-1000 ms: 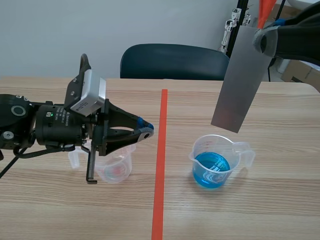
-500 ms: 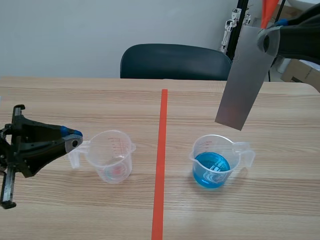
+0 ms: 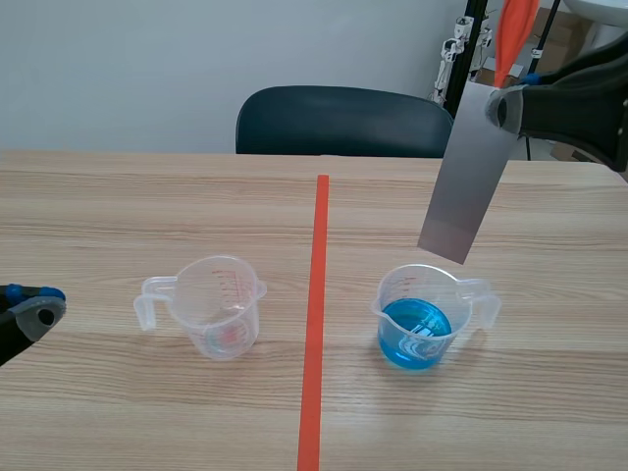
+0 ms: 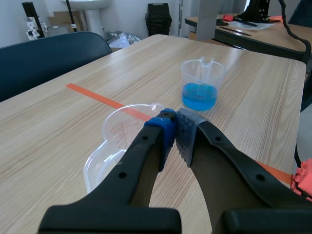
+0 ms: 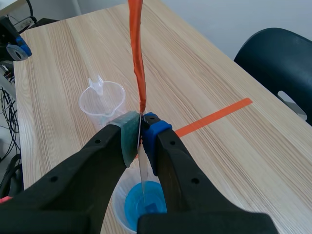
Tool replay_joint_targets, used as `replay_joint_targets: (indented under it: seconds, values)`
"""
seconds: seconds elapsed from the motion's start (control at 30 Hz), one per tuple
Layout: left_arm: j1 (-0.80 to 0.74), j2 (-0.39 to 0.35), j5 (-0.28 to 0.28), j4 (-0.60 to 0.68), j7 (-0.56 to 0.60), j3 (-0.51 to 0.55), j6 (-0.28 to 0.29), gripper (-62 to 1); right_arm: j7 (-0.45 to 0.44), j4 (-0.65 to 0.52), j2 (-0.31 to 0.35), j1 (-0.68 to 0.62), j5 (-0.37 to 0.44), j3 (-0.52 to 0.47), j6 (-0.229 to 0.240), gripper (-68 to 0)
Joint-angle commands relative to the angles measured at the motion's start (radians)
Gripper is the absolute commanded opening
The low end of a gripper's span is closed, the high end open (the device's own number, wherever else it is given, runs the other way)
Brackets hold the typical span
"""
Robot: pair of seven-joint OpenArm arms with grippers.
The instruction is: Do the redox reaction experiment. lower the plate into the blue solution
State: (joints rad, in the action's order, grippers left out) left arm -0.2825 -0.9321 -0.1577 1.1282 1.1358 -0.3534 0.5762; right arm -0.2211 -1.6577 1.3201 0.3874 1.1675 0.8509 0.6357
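A grey metal plate [image 3: 463, 177] hangs tilted, its lower edge just above the rim of a clear beaker of blue solution [image 3: 424, 316]. My right gripper [image 3: 505, 103] is shut on the plate's top, where an orange strip [image 3: 515, 29] sticks up. In the right wrist view the plate [image 5: 143, 175] shows edge-on between the pads [image 5: 127, 134], over the blue beaker [image 5: 141, 207], with the orange strip [image 5: 137, 48] rising ahead. My left gripper [image 3: 29, 312] is at the table's left edge, and its fingers [image 4: 163, 127] are shut on nothing.
An empty clear beaker [image 3: 211, 304] with red markings stands left of the orange tape line [image 3: 316, 324]; it lies just ahead of the left gripper [image 4: 124, 130]. A dark chair [image 3: 339, 120] stands behind the table. The blue beaker [image 4: 201, 85] is farther off.
The left arm has drawn back to the left, away from the empty beaker, to the table's edge. The plate has only shifted slightly above the blue beaker.
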Motion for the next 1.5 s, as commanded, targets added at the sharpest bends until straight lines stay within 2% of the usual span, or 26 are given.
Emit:
replay_joint_targets:
  seconds: [0.0,0.13,0.2,0.4,0.53,0.63,0.83,1.0,1.07,1.17,1.3,1.37,1.47]
  values:
    - [-0.031,0.015,-0.002,0.017,0.034,0.019,-0.023,-58.2,-0.007,0.002,-0.006,0.022,0.005,-0.021,0.001,-67.1]
    - [-0.124,0.051,0.03,0.017,0.062,0.068,-0.073,-58.2,0.005,0.032,-0.048,0.022,-0.016,-0.021,0.001,-67.1]
    - [-0.167,0.077,0.068,0.016,0.087,0.089,-0.082,-58.2,0.018,0.049,-0.068,0.022,-0.016,-0.021,0.001,-67.1]
    - [-0.259,0.168,0.208,0.005,0.179,0.12,-0.155,-58.2,0.048,0.082,-0.118,0.022,-0.024,-0.021,0.002,-67.1]
    - [-0.291,0.245,0.277,-0.023,0.233,0.12,-0.2,-58.2,0.052,0.099,-0.144,0.014,-0.043,-0.021,0.002,-67.1]
    - [-0.31,0.31,0.296,-0.053,0.248,0.12,-0.212,-58.2,0.051,0.101,-0.159,-0.001,-0.068,-0.021,0.001,-67.1]
    - [-0.342,0.443,0.362,-0.108,0.319,0.12,-0.301,-58.2,0.051,0.101,-0.185,-0.024,-0.127,-0.021,0.0,-67.1]
    - [-0.349,0.541,0.416,-0.151,0.335,0.12,-0.307,-58.2,0.035,0.101,-0.187,-0.048,-0.162,-0.021,-0.034,-67.1]
    - [-0.348,0.572,0.417,-0.163,0.345,0.12,-0.345,-58.2,0.029,0.105,-0.196,-0.056,-0.183,-0.021,-0.045,-67.1]
    - [-0.336,0.611,0.424,-0.18,0.349,0.12,-0.362,-58.1,0.032,0.126,-0.227,-0.061,-0.209,-0.021,-0.045,-67.1]
    - [-0.308,0.646,0.48,-0.209,0.349,0.12,-0.383,-58.2,0.031,0.169,-0.264,-0.061,-0.231,-0.021,-0.045,-67.1]
    - [-0.296,0.654,0.48,-0.222,0.35,0.12,-0.409,-58.2,0.031,0.19,-0.279,-0.061,-0.241,-0.021,-0.045,-67.1]
    - [-0.281,0.657,0.48,-0.232,0.36,0.123,-0.409,-58.2,0.031,0.214,-0.299,-0.061,-0.257,-0.021,-0.045,-67.1]
